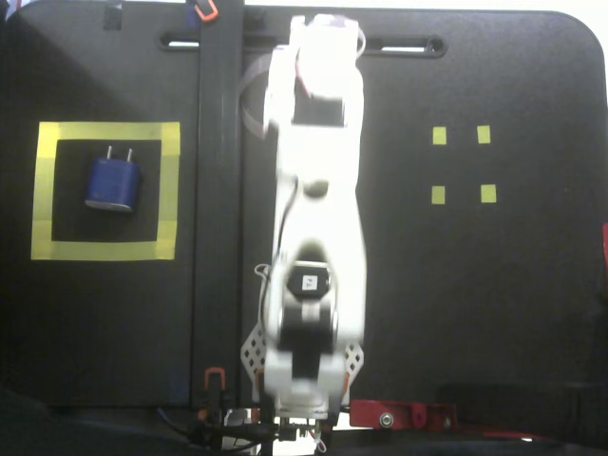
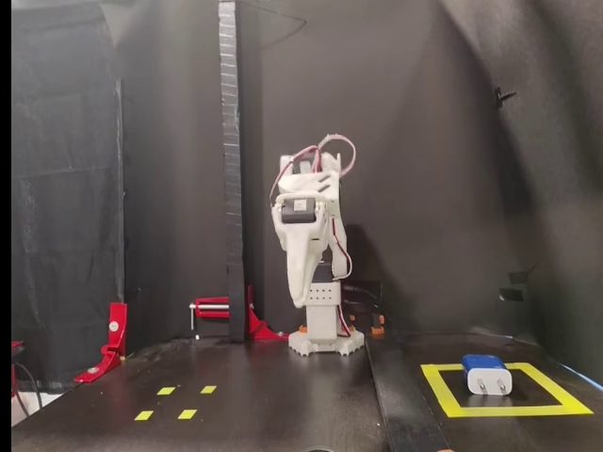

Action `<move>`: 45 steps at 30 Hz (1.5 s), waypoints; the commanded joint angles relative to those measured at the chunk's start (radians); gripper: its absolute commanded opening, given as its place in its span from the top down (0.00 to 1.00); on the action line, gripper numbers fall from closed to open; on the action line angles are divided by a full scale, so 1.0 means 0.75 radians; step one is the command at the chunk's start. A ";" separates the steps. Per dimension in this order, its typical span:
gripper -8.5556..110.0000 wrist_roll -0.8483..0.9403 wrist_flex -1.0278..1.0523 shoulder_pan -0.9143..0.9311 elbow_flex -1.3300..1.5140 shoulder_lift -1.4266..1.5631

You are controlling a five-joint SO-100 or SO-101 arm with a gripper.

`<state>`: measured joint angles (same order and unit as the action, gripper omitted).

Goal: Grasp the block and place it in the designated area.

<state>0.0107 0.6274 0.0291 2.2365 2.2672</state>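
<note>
Dark-blue block (image 1: 113, 182) (white prong face in a fixed view (image 2: 488, 379)), yellow tape frame (image 1: 169, 190) with black interior, white arm (image 1: 315, 237), black table (image 1: 475, 304), four yellow markers (image 1: 439, 136), red clamps (image 2: 113, 337).

Arm (image 1: 313, 237) white, stretched out forward, away from its base (image 2: 325, 341). In a fixed view from above it lies as one straight column from the base at the bottom edge up to the top of the mat. In a fixed view from the front (image 2: 311, 226) the upper links appear directly above the base, and the gripper (image 2: 303, 297) points down, tip hanging well out in front of the base. Fingers appear pressed together — no gap visible. Nothing held. Pink wiring loops over the top joint.
</note>
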 commanded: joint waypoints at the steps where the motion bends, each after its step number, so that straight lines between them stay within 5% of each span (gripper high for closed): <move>1: 0.93 0.012 -0.198 0.004 0.170 0.172; 10: 0.93 0.014 -0.532 -0.008 0.624 0.556; 21: 0.93 0.057 -0.546 -0.033 0.951 0.922; 45: 0.93 0.115 -0.029 -0.022 1.201 1.358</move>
<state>0.0951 0.5614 0.0107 3.1339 3.2597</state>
